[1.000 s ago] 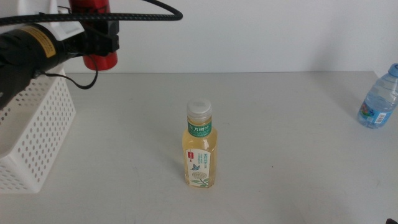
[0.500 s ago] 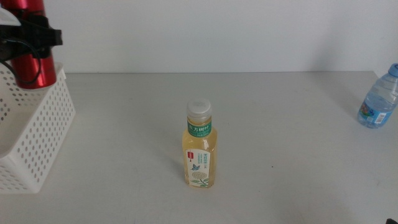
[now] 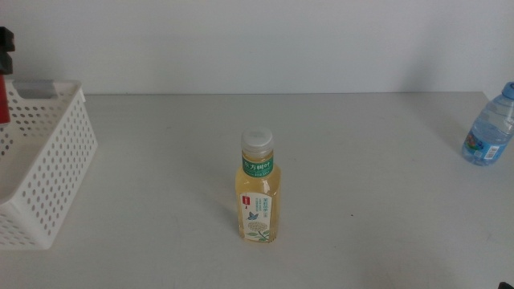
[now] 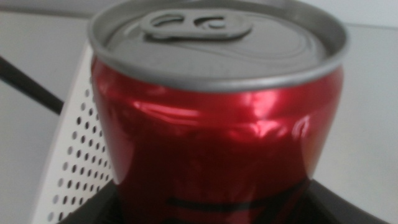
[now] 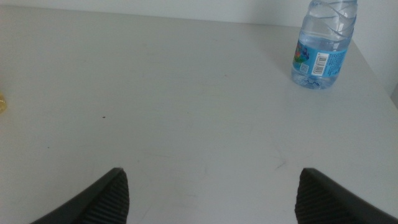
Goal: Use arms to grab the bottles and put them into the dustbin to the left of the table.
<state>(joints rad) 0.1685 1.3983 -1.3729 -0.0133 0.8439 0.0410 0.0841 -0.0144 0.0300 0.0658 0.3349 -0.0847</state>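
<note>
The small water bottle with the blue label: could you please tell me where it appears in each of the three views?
Middle view: water bottle at the right edge, on the table.
Left wrist view: not in it.
Right wrist view: upper right, standing upright, cap cut off.
Shared landmark: the pale tabletop under it.

Tea bottle [image 3: 257,193] green label has Chinese chars, too small to read; nothing else legible.

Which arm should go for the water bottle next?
Right. Its open tool already faces the water bottle, which stands at the table's right edge. The left tool is at the dustbin, gripping the red can.
</note>
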